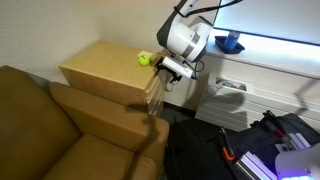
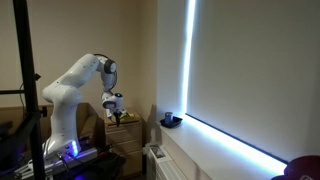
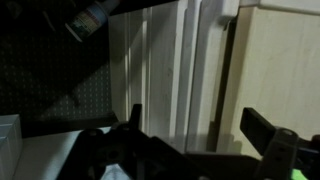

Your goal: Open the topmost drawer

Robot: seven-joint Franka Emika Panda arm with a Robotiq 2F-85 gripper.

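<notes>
A small light-tan wooden cabinet (image 1: 105,72) stands beside a brown couch; it also shows in an exterior view (image 2: 126,132). Its stacked drawer fronts face the arm. The topmost drawer (image 1: 156,85) is the thin front just under the cabinet top and looks closed. In the wrist view the fronts appear as upright strips, the topmost drawer (image 3: 212,70) next to the cabinet top. My gripper (image 1: 172,68) (image 2: 113,108) hovers at the cabinet's upper front edge. Its jaws (image 3: 198,125) are open and empty, straddling the upper strips without visible contact.
A yellow-green ball (image 1: 144,59) lies on the cabinet top close to the gripper. The brown couch (image 1: 60,130) fills the lower left. A blue bowl (image 1: 228,43) (image 2: 172,120) sits on the window sill. Black bags (image 1: 265,140) lie on the floor.
</notes>
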